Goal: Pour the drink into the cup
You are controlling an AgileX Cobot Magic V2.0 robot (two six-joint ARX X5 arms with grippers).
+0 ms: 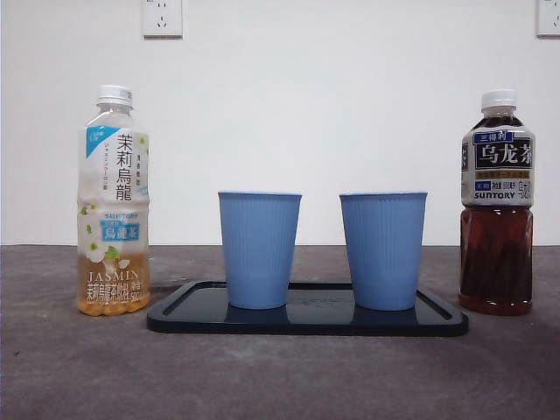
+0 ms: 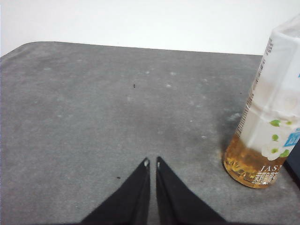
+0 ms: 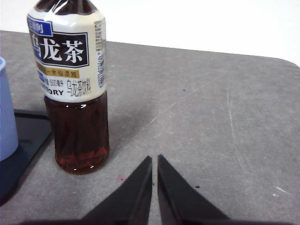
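2 blue cups (image 1: 259, 249) (image 1: 383, 250) upright on black tray (image 1: 437, 317) | jasmine tea bottle (image 1: 114, 201) and oolong tea bottle (image 1: 497, 203) capped, flanking tray on table (image 1: 79, 376) | left end effector (image 2: 152, 163) jaws together beside jasmine bottle | right end effector (image 3: 154, 159) jaws together beside oolong bottle

Grey table (image 1: 70, 367) against white wall (image 1: 332, 96) with two sockets (image 1: 162, 17).

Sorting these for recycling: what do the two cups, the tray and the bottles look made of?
The blue cups: likely matte plastic, ribbed walls. The tray: dark glossy plastic, probably; it mirrors the cups. The jasmine tea bottle and oolong tea bottle: clear plastic, printed film labels, white screw caps.
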